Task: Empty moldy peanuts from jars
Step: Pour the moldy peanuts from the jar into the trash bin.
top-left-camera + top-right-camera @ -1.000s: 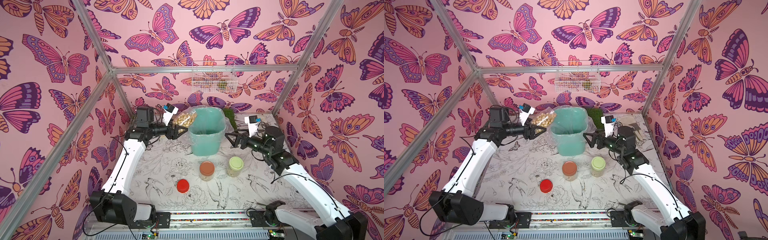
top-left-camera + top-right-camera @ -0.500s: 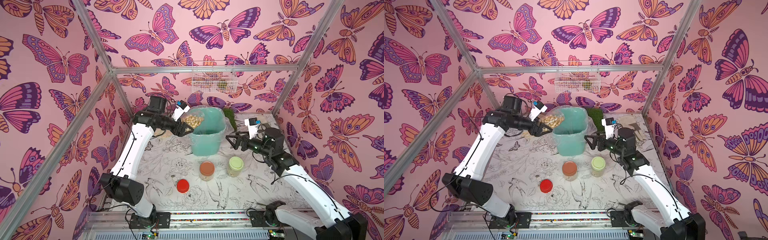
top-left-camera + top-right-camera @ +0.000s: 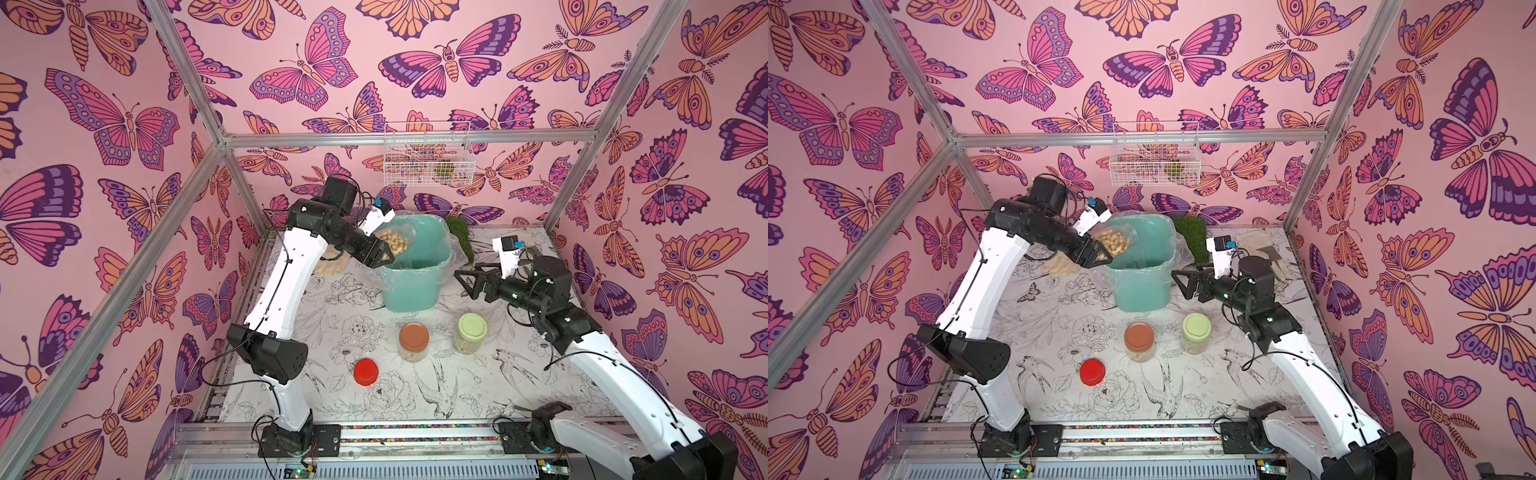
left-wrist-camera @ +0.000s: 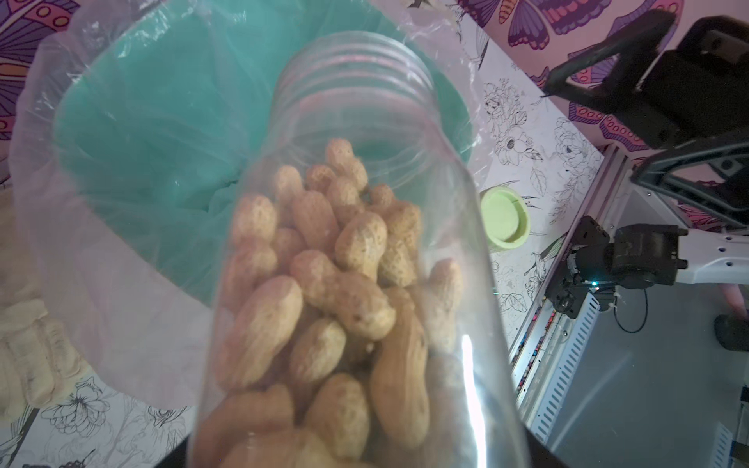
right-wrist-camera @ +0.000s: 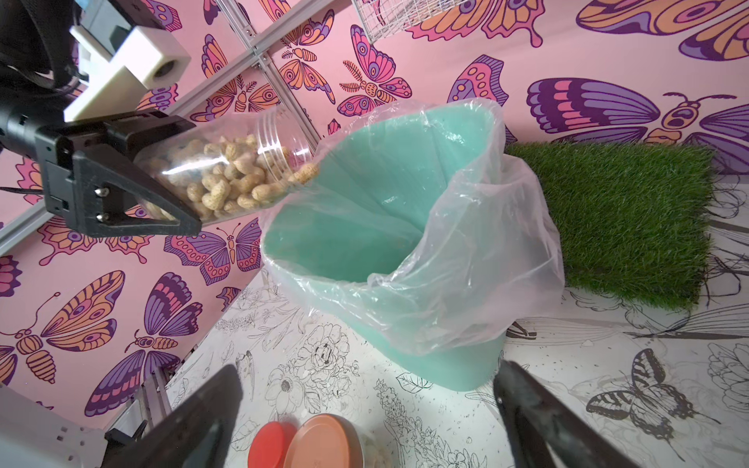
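The left hand [image 3: 381, 258] is clamped on a lidless clear jar [image 5: 243, 162], tilted with its mouth over the plastic-lined teal bin [image 3: 415, 291]. Pale beige, pitted peanuts [image 4: 324, 283] in shells crowd toward its threaded neck. On the bench [image 3: 332, 399] lies a red lid [image 3: 366, 371], then a brown-lidded jar [image 3: 414, 341] and a green-lidded jar [image 3: 472, 332] stand upright. The right hand [image 3: 464, 284] hovers wide open beside the bin.

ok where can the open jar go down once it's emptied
Bare table between the front rail and the row of red lid, brown-lid jar, green-lid jar; also between bin and left arm, in front of the beige cloth. Crowded: bin to jars, by the right gripper.
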Robot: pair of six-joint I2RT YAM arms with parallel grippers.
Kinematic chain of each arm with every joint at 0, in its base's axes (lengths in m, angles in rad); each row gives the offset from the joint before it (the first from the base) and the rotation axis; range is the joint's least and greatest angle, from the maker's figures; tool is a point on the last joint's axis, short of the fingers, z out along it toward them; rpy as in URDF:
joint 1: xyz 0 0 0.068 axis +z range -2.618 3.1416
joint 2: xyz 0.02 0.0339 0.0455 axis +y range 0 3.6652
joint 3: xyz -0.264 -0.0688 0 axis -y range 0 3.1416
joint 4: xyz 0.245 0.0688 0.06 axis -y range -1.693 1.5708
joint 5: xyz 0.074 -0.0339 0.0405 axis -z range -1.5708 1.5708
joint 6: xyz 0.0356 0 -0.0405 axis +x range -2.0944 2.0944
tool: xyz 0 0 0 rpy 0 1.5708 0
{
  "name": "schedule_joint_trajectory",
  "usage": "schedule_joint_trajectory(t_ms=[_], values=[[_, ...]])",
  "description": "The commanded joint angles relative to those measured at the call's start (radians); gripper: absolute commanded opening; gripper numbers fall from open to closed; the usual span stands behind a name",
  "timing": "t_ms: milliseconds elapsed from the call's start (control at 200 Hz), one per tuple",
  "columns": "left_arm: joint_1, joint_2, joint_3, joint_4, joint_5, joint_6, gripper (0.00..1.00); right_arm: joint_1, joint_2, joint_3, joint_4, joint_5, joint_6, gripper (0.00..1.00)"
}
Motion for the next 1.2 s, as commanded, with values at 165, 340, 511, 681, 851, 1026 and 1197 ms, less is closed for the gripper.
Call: schedule_joint_trajectory(t_ms=[165, 340, 511, 681, 851, 1026, 1197], values=[[-0.023, 0.08, 0.1, -0.056, -0.075, -0.139, 0.0, -0.014, -0.009, -0.007, -0.014, 0.002, 0.006, 0.99], [-0.049, 0.125, 0.14, -0.056, -0.072, -0.244, 0.0, -0.015, -0.006, -0.01, -0.006, 0.002, 0.014, 0.99], [-0.076, 0.156, 0.16, -0.065, -0.084, -0.347, 0.0, -0.015, -0.009, -0.026, 0.023, 0.008, 0.04, 0.99], [-0.086, 0.175, 0.176, -0.085, -0.106, -0.419, 0.0, -0.015, -0.012, -0.038, 0.03, 0.016, 0.05, 0.99], [-0.086, 0.192, 0.197, -0.088, -0.094, -0.496, 0.0, -0.015, -0.014, -0.041, 0.035, 0.035, 0.058, 0.99], [-0.084, 0.225, 0.231, -0.09, -0.071, -0.641, 0.0, -0.015, -0.011, -0.054, 0.06, 0.051, 0.089, 0.99], [-0.083, 0.273, 0.259, -0.106, -0.041, -0.775, 0.0, -0.015, -0.015, -0.064, 0.068, 0.066, 0.101, 0.99]])
